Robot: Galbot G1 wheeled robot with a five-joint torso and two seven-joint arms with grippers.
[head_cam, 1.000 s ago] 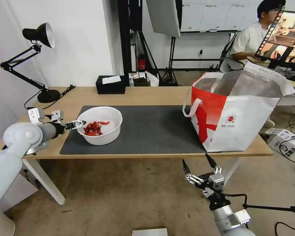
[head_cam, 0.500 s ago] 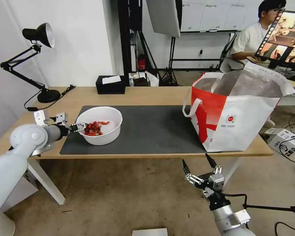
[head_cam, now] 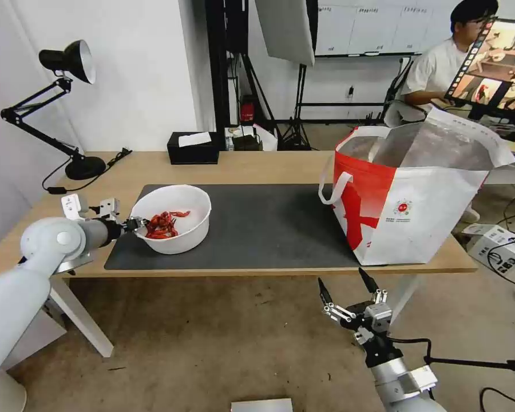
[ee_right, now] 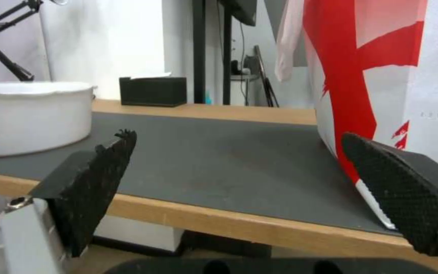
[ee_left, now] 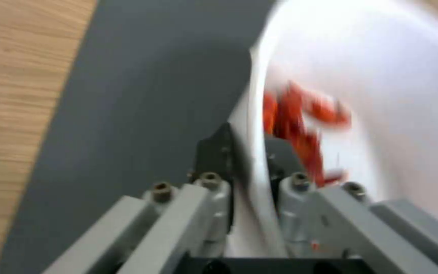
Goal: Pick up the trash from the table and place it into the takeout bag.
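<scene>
Where the dark grey mat [head_cam: 257, 226] ended at the left of the head view, the white round bowl [head_cam: 174, 218] sat on it, deep-walled and plain, with a small heap of red crayfish shells [head_cam: 161, 224] in its left half. The left gripper [head_cam: 136, 224] was clamped on the bowl's left rim; in the left wrist view one black finger [ee_left: 218, 149] lay outside the thin white wall [ee_left: 256, 125] and the other inside, beside the blurred red shells [ee_left: 300, 125].

Right of centre in the head view, the takeout bag [head_cam: 409, 197] stood upright and open on the right end of the light-wood table [head_cam: 252, 166], well apart from the bowl. It was boxy, red and white, with silver foil lining [head_cam: 435, 146], a white loop handle [head_cam: 333, 189] and a small round red logo [head_cam: 402, 207]. What lay inside it could not be made out.

At lower right, below the table edge, the right gripper [head_cam: 349, 292] hung with its fingers spread wide and empty. Behind the mat sat a black tissue box [head_cam: 193, 149], and a black desk lamp [head_cam: 63, 103] stood at the upper left.
</scene>
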